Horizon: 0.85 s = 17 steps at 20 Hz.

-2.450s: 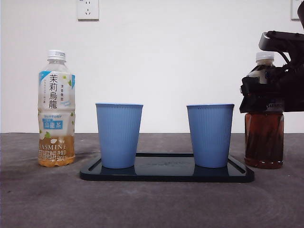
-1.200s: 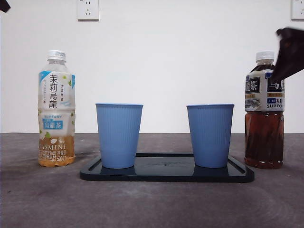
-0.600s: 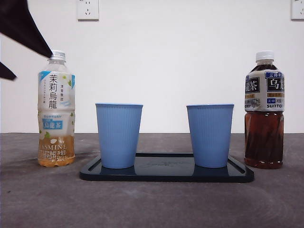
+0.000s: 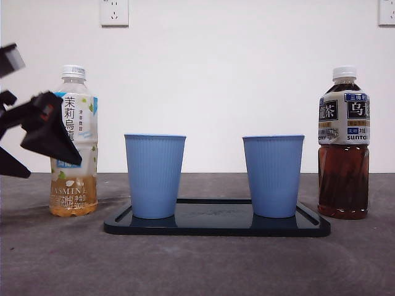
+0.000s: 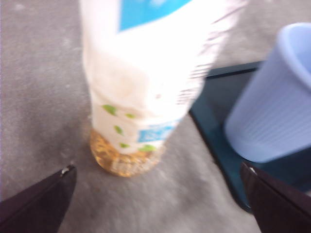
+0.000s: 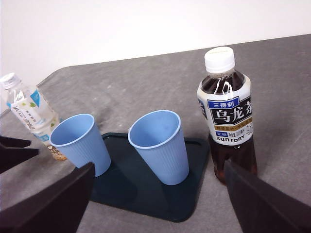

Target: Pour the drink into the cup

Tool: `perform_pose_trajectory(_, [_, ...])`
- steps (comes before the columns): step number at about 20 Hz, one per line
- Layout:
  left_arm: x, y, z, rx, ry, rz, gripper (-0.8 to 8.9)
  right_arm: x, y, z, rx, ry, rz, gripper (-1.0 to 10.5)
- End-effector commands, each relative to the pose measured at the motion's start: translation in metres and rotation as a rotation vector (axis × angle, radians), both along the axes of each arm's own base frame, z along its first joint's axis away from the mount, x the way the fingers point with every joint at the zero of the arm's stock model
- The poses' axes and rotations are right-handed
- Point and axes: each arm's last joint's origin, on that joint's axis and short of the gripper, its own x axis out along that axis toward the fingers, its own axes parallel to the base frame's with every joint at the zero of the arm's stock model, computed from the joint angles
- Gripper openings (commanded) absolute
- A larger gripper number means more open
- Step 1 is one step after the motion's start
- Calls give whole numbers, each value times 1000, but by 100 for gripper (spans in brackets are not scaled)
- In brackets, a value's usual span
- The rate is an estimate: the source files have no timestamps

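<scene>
A pale jasmine tea bottle with a white cap stands on the table left of the tray; it is also in the left wrist view and the right wrist view. My left gripper is open beside it at label height, its jaws spread wide with the bottle just ahead of them and not touching. Two blue cups stand upright on a dark tray. My right gripper is open, high above the table, holding nothing.
A dark oolong tea bottle with a white cap stands right of the tray. The nearer cup stands close to the jasmine bottle. A white wall with sockets rises behind the table.
My right gripper let go of the dark tea bottle and rose out of the front view. My left gripper came in from the upper left and dropped beside the jasmine bottle.
</scene>
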Motion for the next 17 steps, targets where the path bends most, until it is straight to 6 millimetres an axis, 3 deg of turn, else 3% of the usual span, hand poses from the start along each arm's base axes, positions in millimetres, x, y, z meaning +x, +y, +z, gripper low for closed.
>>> perform_pose_trajectory(1, [10,-2,-7,2,-31,21,599,-1,0,5,17,-13,8,424])
perform_pose_trajectory(8, [30,-5,-23,-11,-119,26,597,-1,0,5,17,-14,7,424])
perform_pose_trajectory(17, [40,-6,-27,-20,-212,46,576,-1,0,5,7,-17,5,424])
